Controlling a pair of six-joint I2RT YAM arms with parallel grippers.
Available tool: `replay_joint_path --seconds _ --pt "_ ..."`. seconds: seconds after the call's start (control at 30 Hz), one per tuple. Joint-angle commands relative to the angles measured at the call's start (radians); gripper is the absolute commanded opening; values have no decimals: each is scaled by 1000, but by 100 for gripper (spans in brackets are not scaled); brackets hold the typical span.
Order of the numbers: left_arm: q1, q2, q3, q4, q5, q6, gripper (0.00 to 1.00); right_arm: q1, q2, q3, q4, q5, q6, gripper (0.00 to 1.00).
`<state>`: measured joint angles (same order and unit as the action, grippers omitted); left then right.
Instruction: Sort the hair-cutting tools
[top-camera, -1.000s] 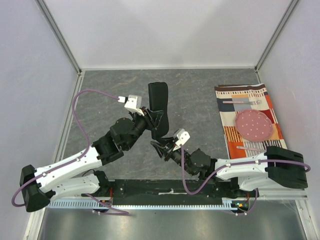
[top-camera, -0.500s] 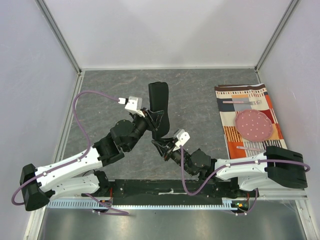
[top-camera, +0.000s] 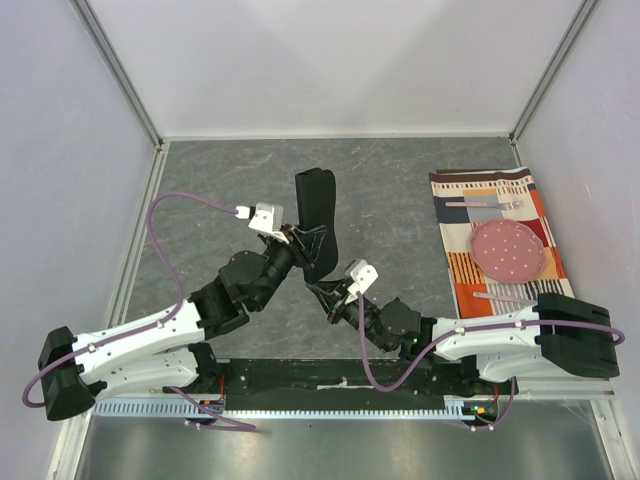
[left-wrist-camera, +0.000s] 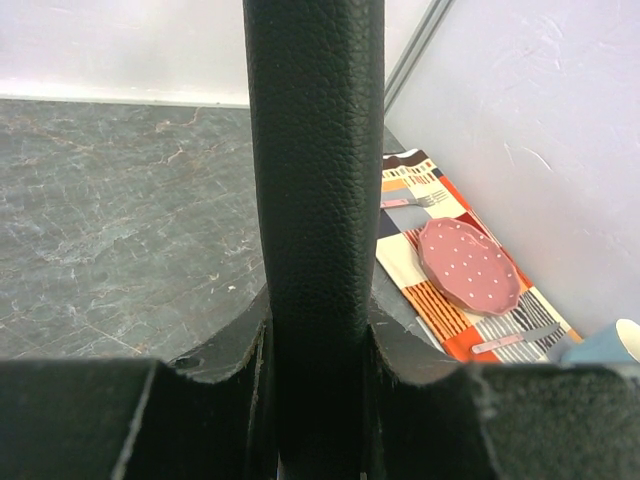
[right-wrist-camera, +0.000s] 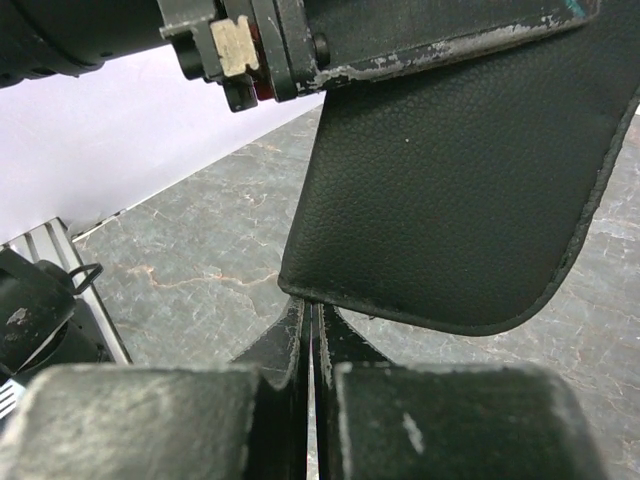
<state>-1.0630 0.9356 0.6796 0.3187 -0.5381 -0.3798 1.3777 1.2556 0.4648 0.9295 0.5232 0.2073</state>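
Note:
No hair-cutting tools show in any view. A flat black pouch (top-camera: 318, 212) stands on edge above the grey table, and my left gripper (top-camera: 306, 240) is shut on its lower part. In the left wrist view the pouch (left-wrist-camera: 315, 180) fills the gap between the fingers (left-wrist-camera: 215, 370). My right gripper (top-camera: 320, 293) sits just below and in front of the pouch. Its jaws are shut to a hairline gap. In the right wrist view its tips (right-wrist-camera: 316, 312) meet the pouch's rounded bottom edge (right-wrist-camera: 450, 200), and nothing shows between them.
A striped placemat (top-camera: 462, 270) lies at the right with a pink dotted plate (top-camera: 508, 249), a fork (top-camera: 485, 204) and a knife (top-camera: 500, 296) on it. A pale blue cup (left-wrist-camera: 612, 345) shows at the right edge of the left wrist view. White walls enclose the table.
My right gripper's jaws have closed at the pouch's bottom edge. The left arm has shifted the pouch only slightly.

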Motion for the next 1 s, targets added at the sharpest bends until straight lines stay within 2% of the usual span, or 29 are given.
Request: replay_joint_path --seconds 0.0,0.3,0.5,0.8,0.97 --pt "-35 -37 -32 80 -43 50 2 3 -39 41 94 21 -6 0" --pt "-40 -50 -14 37 -109 55 2 4 -55 21 37 -28 46 0" --pt "-40 -60 8 39 -115 70 2 17 -79 -37 19 3 75 0" --pt "-40 -47 109 -81 -91 30 2 17 -151 -31 -223 -9 26 0" --pt "-40 -46 155 -128 -94 -11 2 15 -151 -23 -294 -64 21 0"
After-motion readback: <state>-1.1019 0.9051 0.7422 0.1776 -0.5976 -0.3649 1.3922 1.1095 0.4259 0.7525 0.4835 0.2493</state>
